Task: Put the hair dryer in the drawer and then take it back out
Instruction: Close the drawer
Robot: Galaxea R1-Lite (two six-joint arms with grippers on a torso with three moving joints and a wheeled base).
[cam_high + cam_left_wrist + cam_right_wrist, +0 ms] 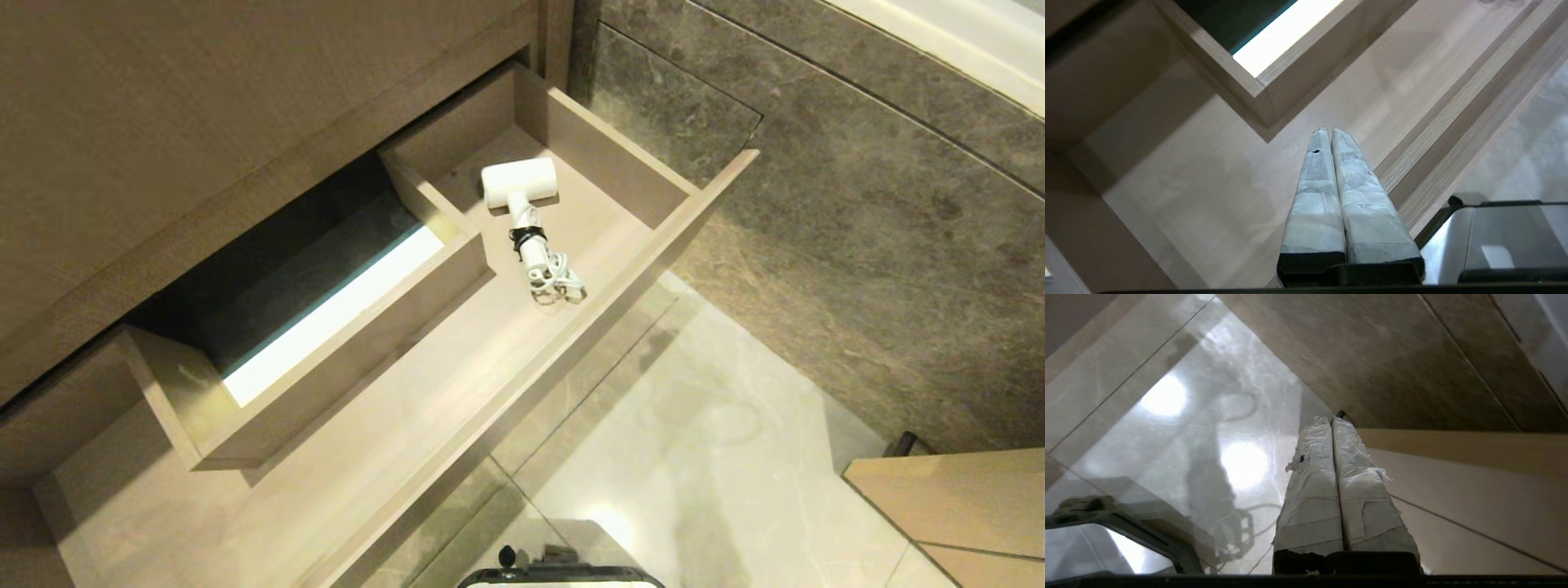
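White hair dryer [522, 212] lies inside the open drawer [571, 327], in its right arm near the right wall, barrel toward the back and strapped cord beside the front edge. To take it out well, I would grip the handle above the strap. Right gripper [1332, 420] is closed over the floor, left gripper [1327, 131] closed above the drawer's left part, both empty

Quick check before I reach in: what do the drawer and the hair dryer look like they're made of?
Drawer: looks like light wood or wood-grain laminate, matte, with fine straight grain lines on its walls. Hair dryer: apparently smooth white plastic, slightly glossy; its coiled cord looks rubbery.
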